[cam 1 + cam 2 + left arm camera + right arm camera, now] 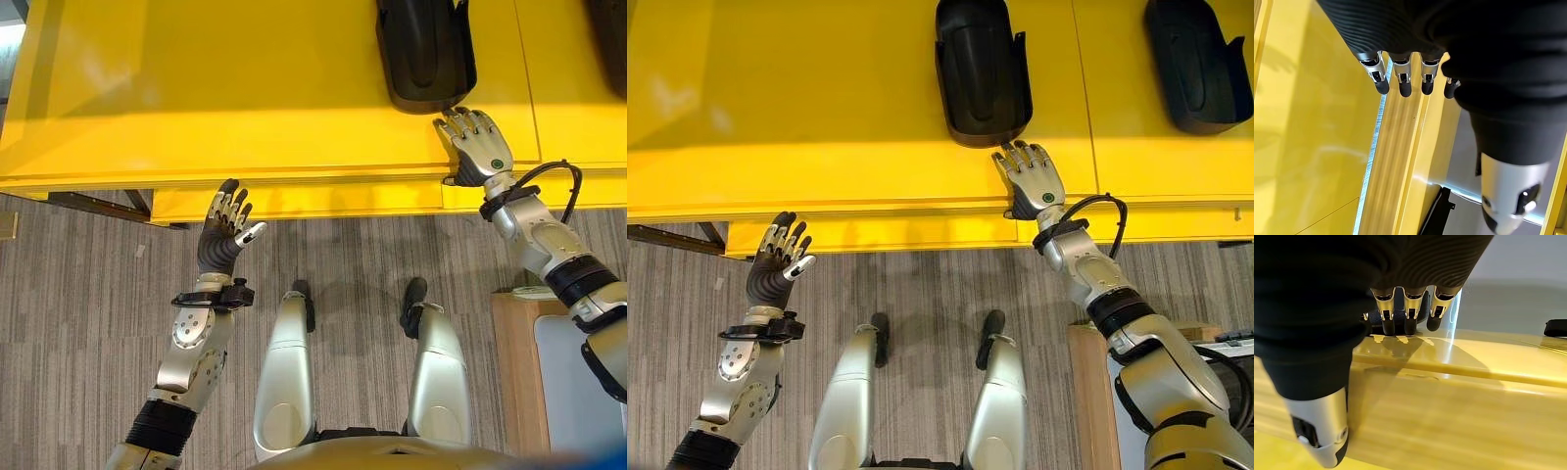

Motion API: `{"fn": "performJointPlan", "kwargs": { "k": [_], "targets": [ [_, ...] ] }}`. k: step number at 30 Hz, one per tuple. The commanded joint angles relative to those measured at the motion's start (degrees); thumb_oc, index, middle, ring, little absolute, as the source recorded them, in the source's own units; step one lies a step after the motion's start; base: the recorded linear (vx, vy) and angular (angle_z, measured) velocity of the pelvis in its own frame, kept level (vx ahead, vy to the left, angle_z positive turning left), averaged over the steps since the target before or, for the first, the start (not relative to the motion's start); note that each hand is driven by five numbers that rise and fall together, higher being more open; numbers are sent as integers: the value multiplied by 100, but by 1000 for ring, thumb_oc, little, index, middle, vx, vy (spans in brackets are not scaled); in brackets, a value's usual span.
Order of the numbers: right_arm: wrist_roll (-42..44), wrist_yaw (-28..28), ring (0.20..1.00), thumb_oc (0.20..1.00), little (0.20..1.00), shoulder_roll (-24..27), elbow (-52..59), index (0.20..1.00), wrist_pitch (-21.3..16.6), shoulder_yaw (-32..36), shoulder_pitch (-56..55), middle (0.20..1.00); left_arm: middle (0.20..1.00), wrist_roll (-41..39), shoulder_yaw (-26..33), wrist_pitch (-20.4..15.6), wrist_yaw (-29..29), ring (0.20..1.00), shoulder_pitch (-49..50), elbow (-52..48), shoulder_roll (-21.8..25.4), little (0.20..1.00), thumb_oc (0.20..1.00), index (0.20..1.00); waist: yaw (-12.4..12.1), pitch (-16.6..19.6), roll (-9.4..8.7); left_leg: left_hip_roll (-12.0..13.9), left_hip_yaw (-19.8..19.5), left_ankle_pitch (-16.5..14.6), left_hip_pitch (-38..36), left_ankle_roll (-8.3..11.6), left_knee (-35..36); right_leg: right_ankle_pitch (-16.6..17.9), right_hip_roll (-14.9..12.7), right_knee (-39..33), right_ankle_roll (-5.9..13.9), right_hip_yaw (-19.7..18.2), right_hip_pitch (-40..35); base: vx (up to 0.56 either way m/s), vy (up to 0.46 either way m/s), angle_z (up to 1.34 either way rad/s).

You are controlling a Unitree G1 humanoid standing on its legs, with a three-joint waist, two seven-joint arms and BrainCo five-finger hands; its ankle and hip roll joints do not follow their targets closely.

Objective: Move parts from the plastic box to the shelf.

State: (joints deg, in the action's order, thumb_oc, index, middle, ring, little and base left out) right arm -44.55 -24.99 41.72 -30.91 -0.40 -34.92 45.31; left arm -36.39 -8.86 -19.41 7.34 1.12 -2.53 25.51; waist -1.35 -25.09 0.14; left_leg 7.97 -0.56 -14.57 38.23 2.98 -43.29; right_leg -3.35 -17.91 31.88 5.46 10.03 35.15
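Black part (982, 69) lies on the yellow shelf (823, 108) at 12 o'clock — right hand (1031, 179) just beside it, fingers straight, holding nothing. Left hand (776, 262) hovers at 8 o'clock — spread wide, empty.

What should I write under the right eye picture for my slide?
Right hand reaches, fingers straight, toward a black part on the yellow shelf.

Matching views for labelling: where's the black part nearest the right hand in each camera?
Left eye view: black part at the top, right of centre, on the yellow shelf.
Right eye view: top centre.
Left wrist view: cannot pick it out.
Right wrist view: past the fingertips, a dark shape.
Shared landmark: right hand, flat on the shelf, fingertips by the part's near end.
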Motion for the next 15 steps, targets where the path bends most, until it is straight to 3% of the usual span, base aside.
{"fn": "performJointPlan", "kwargs": {
  "k": [1,15],
  "targets": [
    [-10,-3,1000,1000,1000,-263,143,1000,-300,-173,656,1000,1000,218,-48,-371,-96,1000,63,-339,200,1000,1000,1000,-315,-21,-51,85,-237,631,-37,219,653,-426,-431,839,239,-306,-252,0,0,0],
    [467,-37,1000,1000,1000,-362,-32,1000,-326,-102,1147,1000,1000,202,-5,-398,-92,1000,107,-373,262,1000,1000,1000,-402,-14,-33,66,-261,629,-1,201,610,-428,-420,889,230,-312,-208,0,0,0]
  ]
}}
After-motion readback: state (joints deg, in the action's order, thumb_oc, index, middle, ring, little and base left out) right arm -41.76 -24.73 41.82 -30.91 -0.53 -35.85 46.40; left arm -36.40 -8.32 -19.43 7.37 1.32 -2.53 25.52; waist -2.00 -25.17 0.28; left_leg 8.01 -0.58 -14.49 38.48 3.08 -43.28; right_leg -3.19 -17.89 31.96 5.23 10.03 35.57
